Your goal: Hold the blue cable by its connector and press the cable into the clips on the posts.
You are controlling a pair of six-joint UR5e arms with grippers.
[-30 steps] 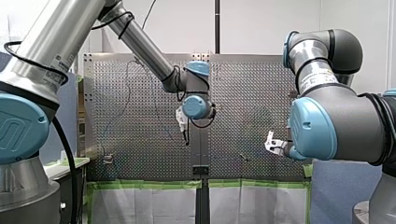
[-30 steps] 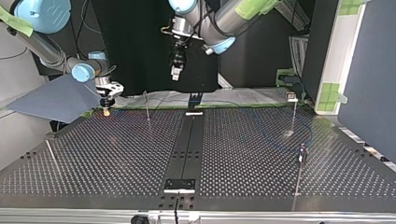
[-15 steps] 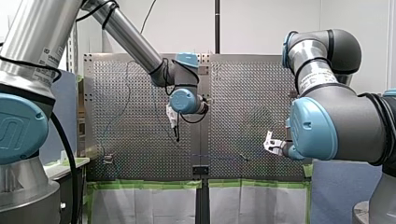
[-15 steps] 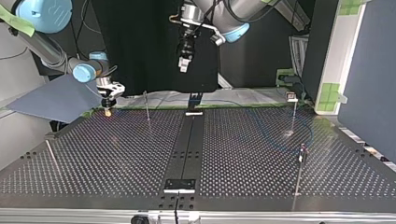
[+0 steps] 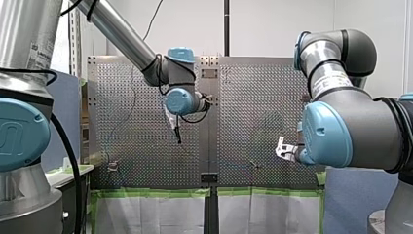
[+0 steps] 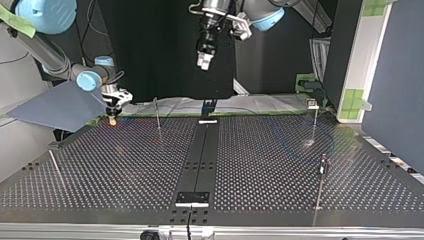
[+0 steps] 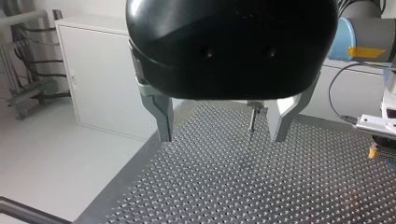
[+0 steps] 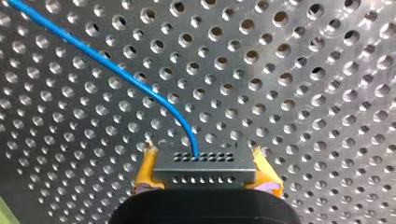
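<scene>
this was a robotics lab, a test cell rather than a home or a shop. a perforated metal worktop [image 6: 125, 165] filled the middle, and thin posts [image 6: 157, 112] stood upright in its grid of holes. two industrial arms with grey tubes and blue joint caps, my left arm [image 5: 122, 33] and my right arm [image 5: 341, 122], rose from heavy bases at its sides. thick black cabling [image 5: 73, 168] ran beside my left arm's base. green tape [image 5: 146, 193] marked the worktop's edge. around it were a plain white wall [image 5: 272, 24], a white cabinet [image 7: 102, 79], a black curtain [image 6: 150, 50] and a blue partition panel [image 6: 395, 75].
</scene>
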